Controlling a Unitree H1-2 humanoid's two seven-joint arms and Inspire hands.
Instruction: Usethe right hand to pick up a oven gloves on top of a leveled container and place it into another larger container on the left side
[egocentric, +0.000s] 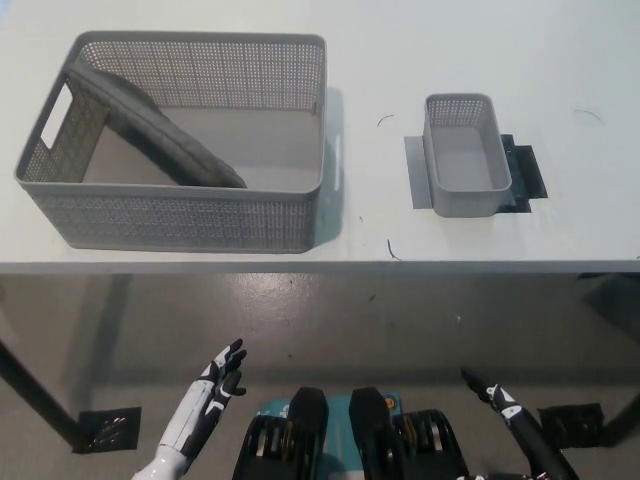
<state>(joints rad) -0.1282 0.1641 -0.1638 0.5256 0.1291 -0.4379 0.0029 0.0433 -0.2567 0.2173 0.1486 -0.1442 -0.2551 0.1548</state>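
- One bench (560, 60), white, filling the upper half of the frame.
- Two grey perforated containers: one large container (180, 215) at the upper left, one small container (465, 150) right of centre.
- One grey oven glove (150, 125), leaning inside the large container.
- One dark flat plate (523, 170) under the small container.
- Two robot hands along the bottom edge: one white left hand (215, 385) at lower left, one black right hand (500, 400) at lower right.

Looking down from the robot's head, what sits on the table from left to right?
Oven glove leaning inside the large basket → small basket, empty, standing on dark flat plates. Both hands hang below the table edge: white left hand, black right hand.
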